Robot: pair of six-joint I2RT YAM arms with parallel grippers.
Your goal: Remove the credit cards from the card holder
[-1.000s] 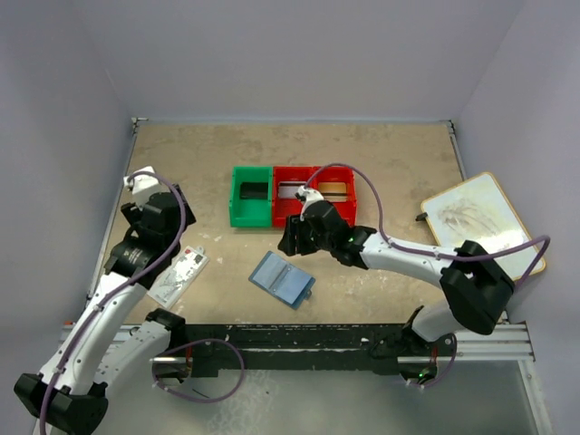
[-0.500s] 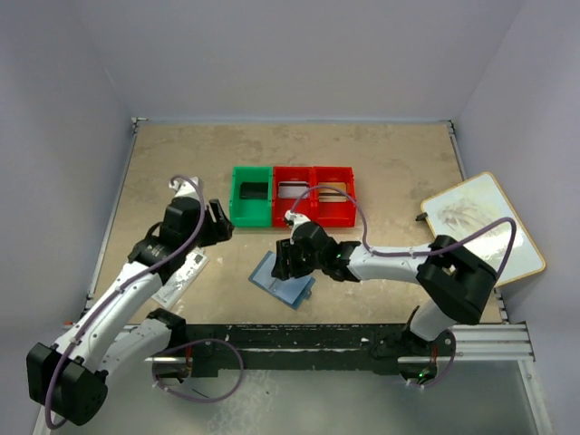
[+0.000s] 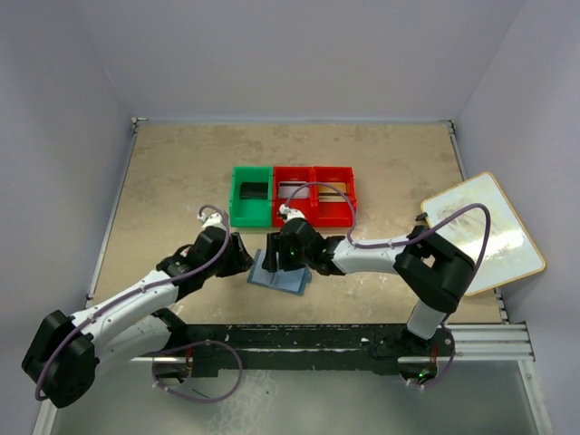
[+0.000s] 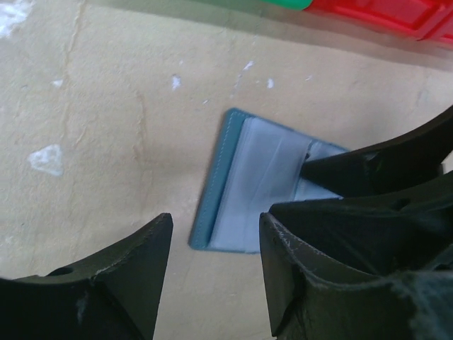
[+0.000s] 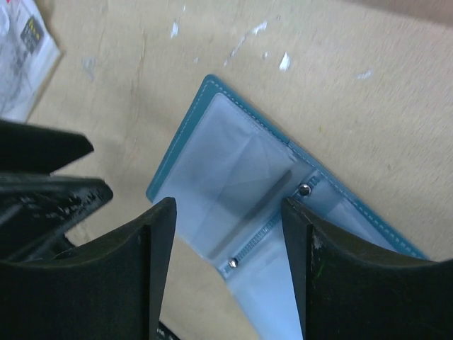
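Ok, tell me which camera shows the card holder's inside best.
Right wrist: the card holder lies open mid-frame, its clear sleeves and two snap studs sharp. Left wrist shows only one end, the rest blocked. Top external shows it small, partly covered.

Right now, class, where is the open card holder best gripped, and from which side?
Probably the bare teal edge of the card holder nearest the left gripper, pinched from that side: it lies open and flat, and the right gripper hovers over its sleeves.
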